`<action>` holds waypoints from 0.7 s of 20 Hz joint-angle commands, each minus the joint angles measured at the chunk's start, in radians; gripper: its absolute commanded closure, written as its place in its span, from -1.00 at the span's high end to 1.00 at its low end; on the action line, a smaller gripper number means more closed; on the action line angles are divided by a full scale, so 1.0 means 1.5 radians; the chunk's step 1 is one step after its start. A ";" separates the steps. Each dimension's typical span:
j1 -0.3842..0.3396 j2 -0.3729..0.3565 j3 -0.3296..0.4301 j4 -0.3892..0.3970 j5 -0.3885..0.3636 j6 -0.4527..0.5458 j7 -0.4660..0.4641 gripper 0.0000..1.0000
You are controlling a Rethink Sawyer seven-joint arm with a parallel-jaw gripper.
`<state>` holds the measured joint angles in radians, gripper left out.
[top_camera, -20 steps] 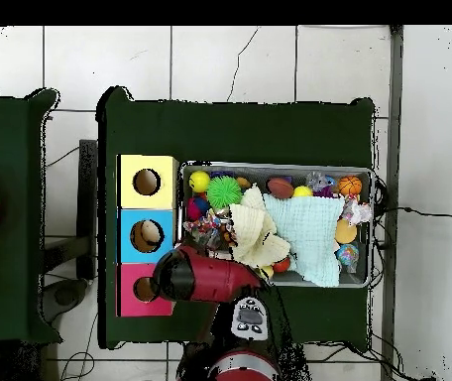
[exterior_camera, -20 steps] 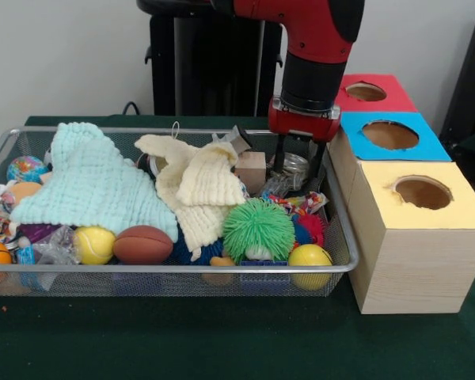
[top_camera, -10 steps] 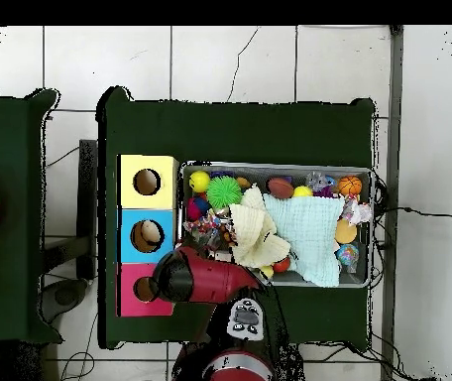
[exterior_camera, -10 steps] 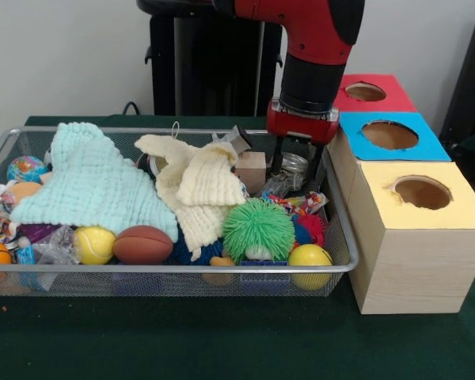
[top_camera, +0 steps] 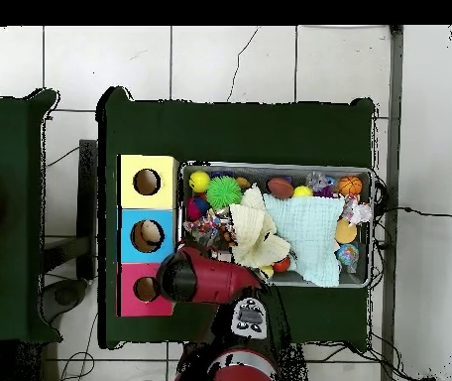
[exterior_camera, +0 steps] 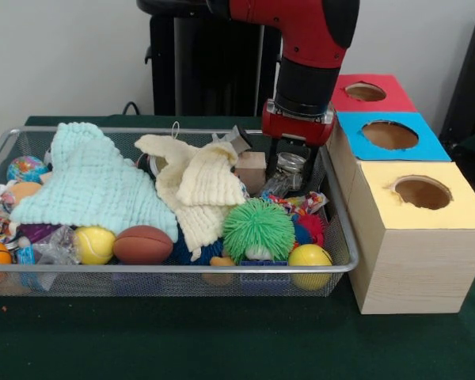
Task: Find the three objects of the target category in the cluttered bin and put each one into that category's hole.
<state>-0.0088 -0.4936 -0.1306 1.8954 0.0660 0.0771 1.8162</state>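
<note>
The cluttered bin [exterior_camera: 182,269] is a wide wire-mesh basket full of toys; it also shows in the overhead view [top_camera: 270,167]. My gripper [exterior_camera: 293,162] hangs at the bin's right end, beside the blue box, and is open at a small clear jar [exterior_camera: 290,165] resting in the clutter. The red arm [top_camera: 195,276] hides the gripper in the overhead view. Three boxes with round holes stand right of the bin: yellow [exterior_camera: 459,214], blue [exterior_camera: 356,131] and red [exterior_camera: 396,93].
The bin holds a mint cloth [exterior_camera: 91,182], a cream cloth [exterior_camera: 198,186], a green spiky ball [exterior_camera: 258,228], a brown football [exterior_camera: 142,244], two yellow balls [exterior_camera: 93,244] [exterior_camera: 309,257] and a wooden block [exterior_camera: 251,168]. The blue box's hole [top_camera: 148,235] holds something pale.
My gripper has shifted slightly left at the bin's right end.
</note>
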 commanded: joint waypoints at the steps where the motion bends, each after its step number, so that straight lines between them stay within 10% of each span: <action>1: -0.017 0.023 0.018 -0.034 0.004 -0.055 0.112 1.00; 14: 0.044 0.027 -0.047 -0.017 0.038 -0.115 0.153 1.00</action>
<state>0.0454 -0.4777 -0.1905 1.8952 0.0678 -0.0086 1.8162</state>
